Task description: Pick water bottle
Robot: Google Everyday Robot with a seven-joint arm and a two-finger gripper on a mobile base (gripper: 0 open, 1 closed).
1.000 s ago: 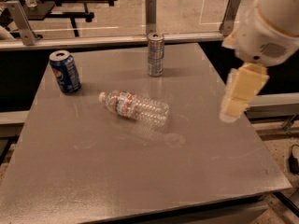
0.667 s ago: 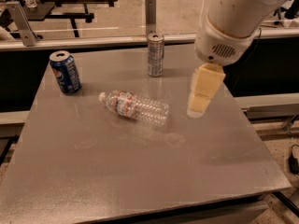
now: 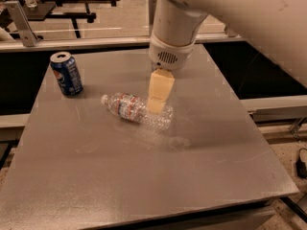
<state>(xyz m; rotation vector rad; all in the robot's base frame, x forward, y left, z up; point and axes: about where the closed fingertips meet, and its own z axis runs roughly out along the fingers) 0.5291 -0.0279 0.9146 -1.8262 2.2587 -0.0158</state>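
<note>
Over the last second the hand (image 3: 157, 105) travels from the right-hand side of the bench (image 3: 144, 181) leftward toward its middle, and it now hangs directly over the water bottle (image 3: 135, 110). Its cream-coloured tip overlaps the bottle's clear ribbed body in this view, just to the base side of the label. Whether the tip touches the plastic or hovers just above it cannot be told from this angle. Nor can it be told whether the hand is apart or together, since it shows only as a single pale block seen from the side.

The bottle itself does not shift during this approach. It lies on its side near the centre of the bench, with the white cap pointing left toward the blue Pepsi can (image 3: 67, 74) and the base pointing right and slightly nearer the camera. The can stands upright, well apart from the bottle at the back left, and it has not moved either.

The arm (image 3: 173, 37) now rises from above the bottle toward the upper right and fills much of the top of the view.

For the task, this means the sideways reach is still under way and the hand is not yet lined up with its target. The pick itself is not yet done, as the bottle rests flat on the bench. What probably remains is a little more travel leftward, a short descent, a closing across the bottle's narrow width, and a lift. The round, smooth body may roll if it is nudged off-centre.
</note>
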